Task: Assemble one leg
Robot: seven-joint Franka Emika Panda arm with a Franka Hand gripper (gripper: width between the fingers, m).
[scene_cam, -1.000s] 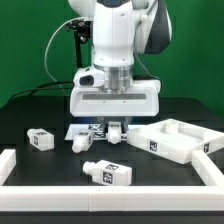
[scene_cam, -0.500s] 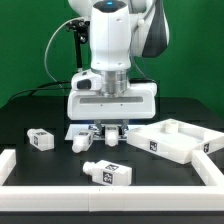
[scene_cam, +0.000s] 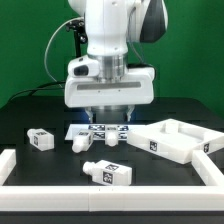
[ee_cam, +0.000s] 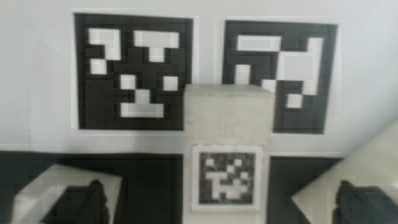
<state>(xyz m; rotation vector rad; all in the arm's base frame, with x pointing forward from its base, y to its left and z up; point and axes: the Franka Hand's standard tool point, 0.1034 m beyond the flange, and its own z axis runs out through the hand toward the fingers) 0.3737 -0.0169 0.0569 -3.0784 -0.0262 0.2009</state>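
Note:
A white leg (scene_cam: 112,138) with a tag sticker lies on the table at the front edge of the marker board (scene_cam: 92,129). In the wrist view the leg (ee_cam: 228,125) sits between and below my fingers (ee_cam: 71,203), touching neither. My gripper (scene_cam: 107,116) hangs open and empty straight above it, and shows in the wrist view (ee_cam: 217,205) too. Three more legs lie loose: one at the exterior view's left (scene_cam: 40,139), one near the board (scene_cam: 78,143), and one at the front (scene_cam: 108,173).
The large flat white panel with raised rims (scene_cam: 176,141) lies at the exterior view's right, close to the leg below my gripper. A white border rail (scene_cam: 150,194) runs along the table's front and left sides.
My gripper was low around the leg a second ago. It has risen straight up with the jaws apart, leaving the leg on the table.

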